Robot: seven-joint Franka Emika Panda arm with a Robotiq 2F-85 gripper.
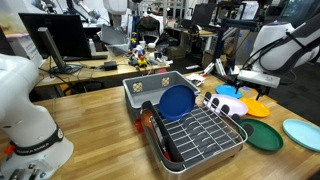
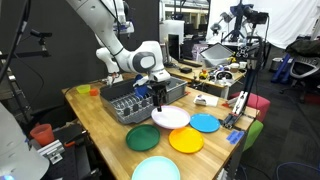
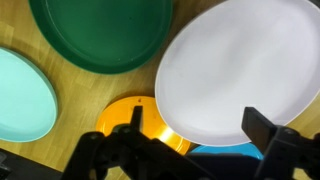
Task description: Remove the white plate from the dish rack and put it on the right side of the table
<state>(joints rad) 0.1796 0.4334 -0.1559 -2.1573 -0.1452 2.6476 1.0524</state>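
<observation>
On the bench (image 2: 97, 124), near the dish rack (image 1: 205, 135), the white plate (image 2: 171, 117) lies flat among coloured plates. The gripper (image 3: 193, 130) hangs above it, jaws apart and empty. It is probably stiff, slick and breakable, so pinch its rim.

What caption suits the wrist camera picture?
Open jaws above the white plate, beside a green plate, an orange plate and a mint plate.

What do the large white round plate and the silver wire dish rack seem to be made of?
Large white round plate: probably plastic, possibly ceramic; smooth, matte, evenly coloured surface. Silver wire dish rack: metal wire, likely chromed or steel; thin shiny silver rods in a grid.
</observation>
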